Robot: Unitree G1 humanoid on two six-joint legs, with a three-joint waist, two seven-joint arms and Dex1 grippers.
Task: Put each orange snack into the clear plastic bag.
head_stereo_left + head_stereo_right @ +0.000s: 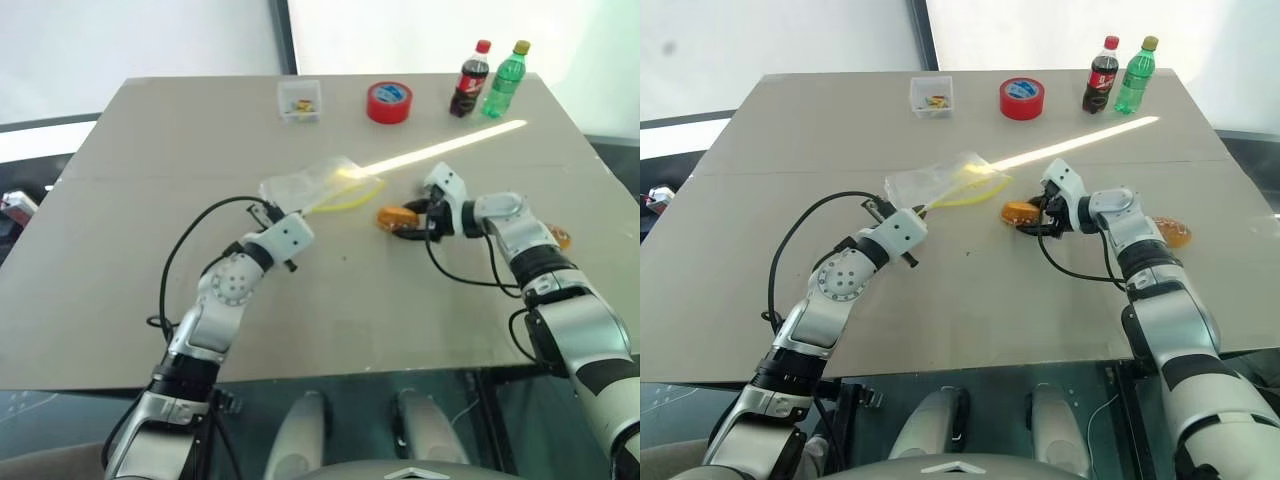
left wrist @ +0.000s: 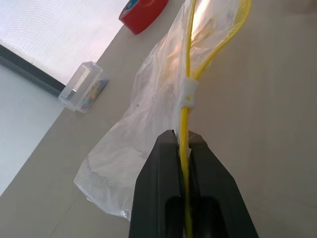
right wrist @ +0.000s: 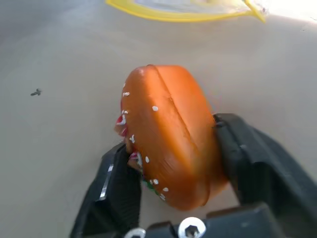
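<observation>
Left claw (image 2: 182,144): clenched on the clear plastic bag's (image 1: 310,185) yellow strip, which we judge props its mouth open; right claw (image 3: 173,163): grasping an orange snack (image 3: 168,134) beside that mouth, ready for loading.

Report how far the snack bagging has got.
Done: neither snack is in the clear plastic bag yet. In hand: the left gripper pinches the bag's yellow strip, and the right gripper has its fingers around one orange snack just short of the bag's mouth. Left: bag that one, then the second snack beside the right forearm.
</observation>
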